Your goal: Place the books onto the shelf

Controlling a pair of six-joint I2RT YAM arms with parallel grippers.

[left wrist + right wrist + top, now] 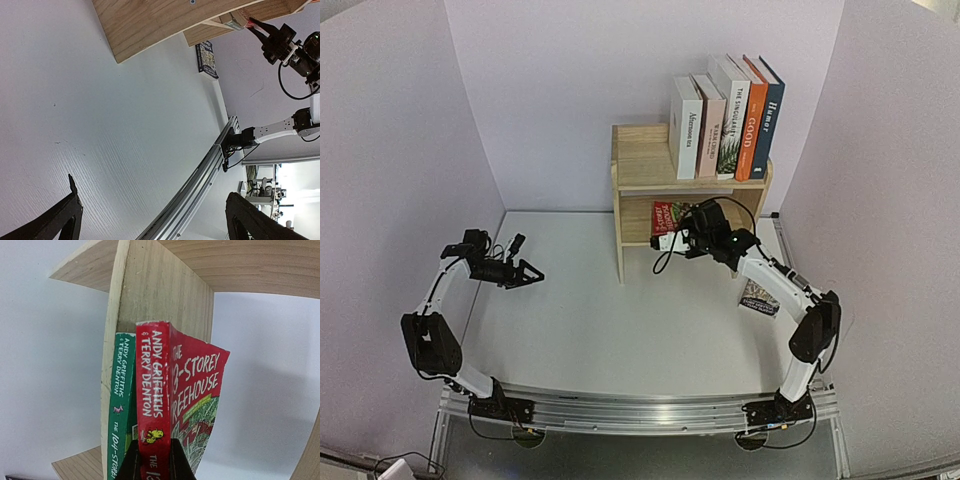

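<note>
The red Treehouse book (152, 390) lies flat in the lower tier of the shelf (640, 165). The right pincer (153, 462) is clamped on the bottom of its spine, one finger on each side. Just left of this pincer, in its own camera, the green Treehouse book (120, 405) lies between the red book and the board under it. Above the pincer, on the top tier, five books (725, 118) stand in a row with spines outward.

So I judge that six books are placed and the seventh is almost placed; it needs only to be released. Its cover bends open a little, so it may settle when it is let go.

Behind the pincer, beside its own forearm, the last book (760, 297) lies flat on the table (580, 330); this one is left to do. Well away on the pincer's left, the left pincer (525, 272) hangs over the table with its fingers wide apart and holds nothing.
</note>
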